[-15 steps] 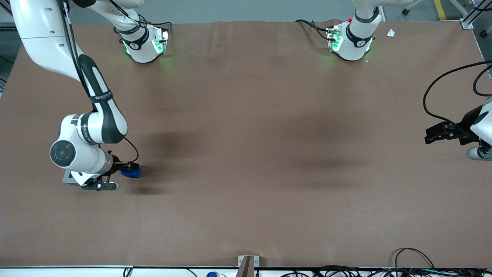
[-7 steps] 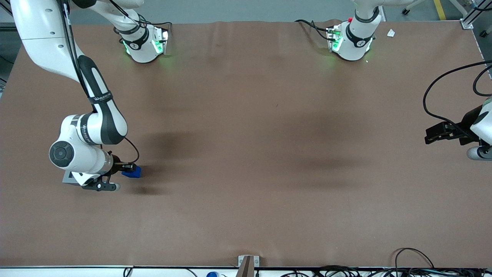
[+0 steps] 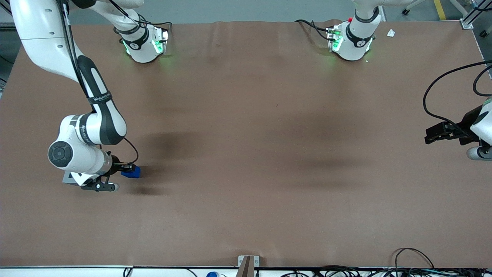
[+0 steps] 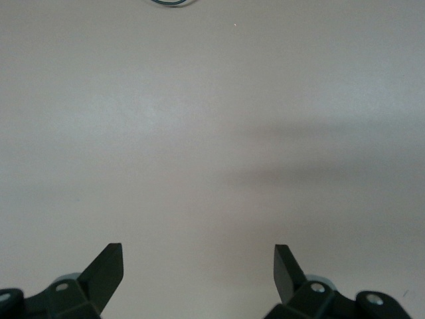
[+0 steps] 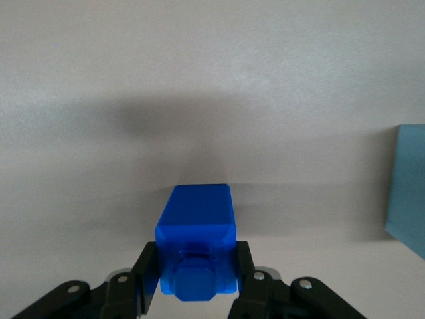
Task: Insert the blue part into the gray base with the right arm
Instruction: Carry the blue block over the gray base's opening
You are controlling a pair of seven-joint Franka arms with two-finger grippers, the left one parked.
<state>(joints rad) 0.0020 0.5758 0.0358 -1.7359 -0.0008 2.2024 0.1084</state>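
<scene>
Right wrist view: gripper [image 5: 198, 266] clamped on the blue part [image 5: 197, 232], one black finger [image 5: 147, 272] pressed on each side, brown table [image 5: 212, 80] underneath. Gray base [image 5: 408, 186] just beside, apart from the part. Front view: right arm [image 3: 82, 130] bent low toward the working end; blue part [image 3: 130, 172] at three o'clock of the wrist; gray base [image 3: 69, 177] mostly hidden under it, at nine o'clock of the part.

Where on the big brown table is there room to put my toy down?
The middle of the table is bare. It is crowded only at the working arm's end, where the gripper grips the blue part beside the gray base.
</scene>
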